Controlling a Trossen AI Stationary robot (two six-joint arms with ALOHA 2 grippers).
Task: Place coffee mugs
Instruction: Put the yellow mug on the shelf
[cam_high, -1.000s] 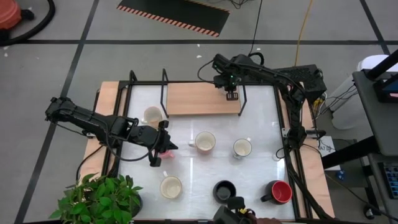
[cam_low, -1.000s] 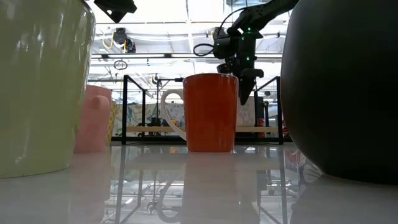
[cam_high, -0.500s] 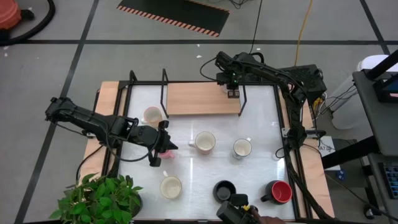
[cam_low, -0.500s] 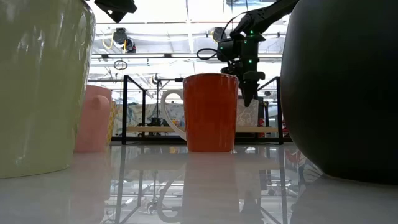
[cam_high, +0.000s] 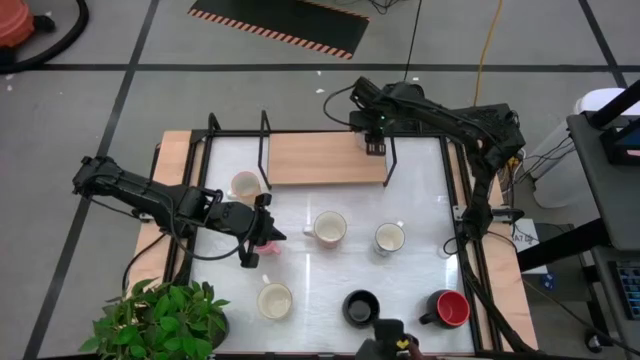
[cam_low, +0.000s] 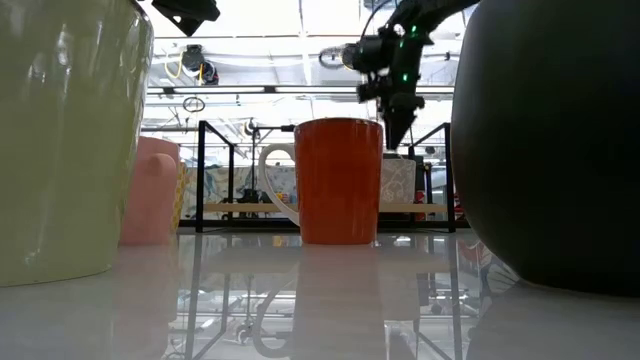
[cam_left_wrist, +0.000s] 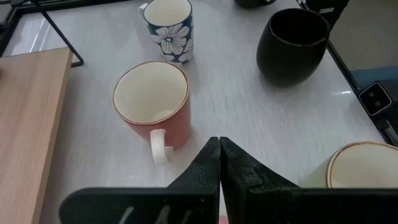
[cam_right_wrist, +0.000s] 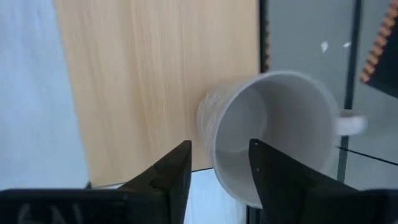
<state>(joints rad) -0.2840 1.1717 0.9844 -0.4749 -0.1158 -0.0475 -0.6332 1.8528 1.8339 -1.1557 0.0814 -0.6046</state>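
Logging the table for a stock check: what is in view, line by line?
cream mugs: two, cream, one by the shelf's left end, one at front
orange mug: one, cream inside, mid-table
floral mug: one, white and blue, right of the orange mug
black mug: one, front
red-lined mug: one, black outside, front right
pink mug: one, at the left gripper
white mug: one, shelf's right end
shelf: one, wood, table's rear
plant: one, green, front left
left gripper: shut, mid-table
right gripper: open, over the white mug

A robotics lab: taped concrete floor (cam_high: 120, 40), framed test table (cam_high: 300, 260), overhead cables.
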